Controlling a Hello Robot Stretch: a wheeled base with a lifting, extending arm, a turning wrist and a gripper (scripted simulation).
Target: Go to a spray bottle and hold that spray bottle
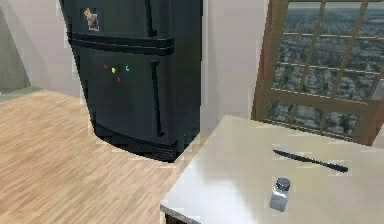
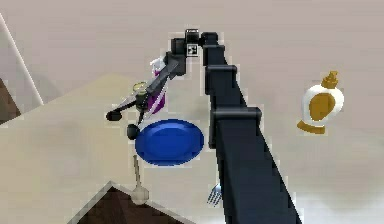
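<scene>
A small purple bottle with a white top, the shape of a spray bottle, shows tilted over the pale tabletop in the arm side view. The dark arm reaches up across the table to it. The gripper stretches out to the left of the white marker squares, its dark body crossing the purple bottle. I cannot tell whether the gripper holds the bottle or whether the bottle rests on the table.
A blue plate, a fork, a wooden spoon and a yellow-white dispenser bottle share the table. In the forward view stand a black fridge, a wood-framed window, and a table corner with a dark knife and a shaker.
</scene>
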